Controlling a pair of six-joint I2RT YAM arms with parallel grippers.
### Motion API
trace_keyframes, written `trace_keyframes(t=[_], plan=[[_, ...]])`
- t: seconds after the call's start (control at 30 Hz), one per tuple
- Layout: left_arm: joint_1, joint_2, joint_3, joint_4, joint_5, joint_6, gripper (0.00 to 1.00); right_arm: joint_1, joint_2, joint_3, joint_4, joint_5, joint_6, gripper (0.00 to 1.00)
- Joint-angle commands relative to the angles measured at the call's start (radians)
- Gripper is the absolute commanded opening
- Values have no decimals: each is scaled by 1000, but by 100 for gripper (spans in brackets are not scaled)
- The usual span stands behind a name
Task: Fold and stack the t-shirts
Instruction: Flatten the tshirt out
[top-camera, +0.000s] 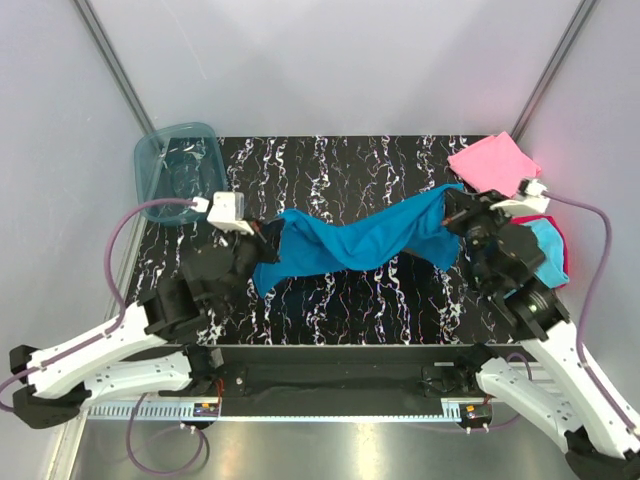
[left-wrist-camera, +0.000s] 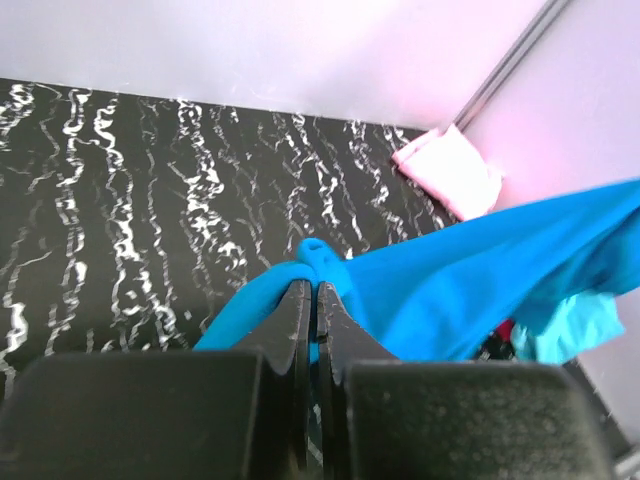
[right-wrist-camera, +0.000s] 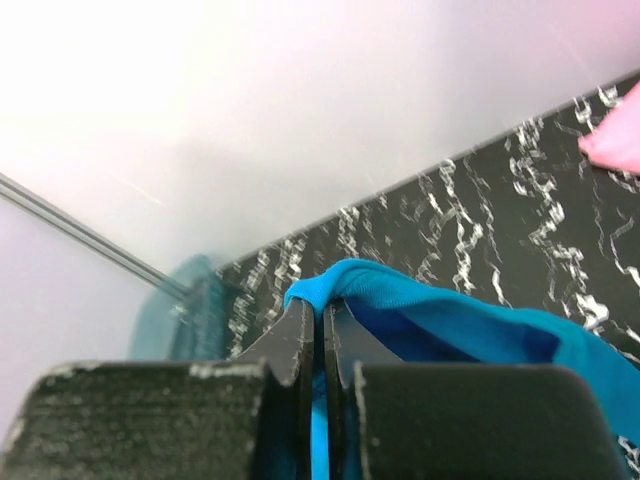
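The teal-blue t-shirt (top-camera: 355, 243) hangs stretched between my two grippers above the black marbled table (top-camera: 330, 160). My left gripper (top-camera: 268, 236) is shut on its left end, seen as a bunched fold at the fingertips in the left wrist view (left-wrist-camera: 316, 290). My right gripper (top-camera: 455, 212) is shut on its right end, also pinched at the tips in the right wrist view (right-wrist-camera: 326, 305). A folded pink shirt (top-camera: 492, 163) lies at the back right. A lighter cyan shirt (top-camera: 552, 245) on a magenta-red one (top-camera: 567, 258) lies at the right edge, partly hidden by my right arm.
A translucent blue plastic tub (top-camera: 178, 170) stands at the back left corner of the table. White walls close in the back and both sides. The arm bases stand along the near edge.
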Motion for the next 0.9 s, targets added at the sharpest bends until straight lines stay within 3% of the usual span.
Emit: trace_keyframes(t=[0.0, 0.3, 0.57, 0.87], plan=[[-85, -51, 72, -25, -135, 63, 0, -7, -61, 103, -23, 7, -17, 0], [-246, -97, 207, -7, -252, 197, 0, -7, -122, 223, -59, -74, -69, 0], [-256, -121, 276, 24, -221, 268, 0, -7, -130, 277, -89, -208, -109, 0], [-259, -117, 109, 15, -320, 171, 0, -7, -188, 228, -178, -170, -40, 0]])
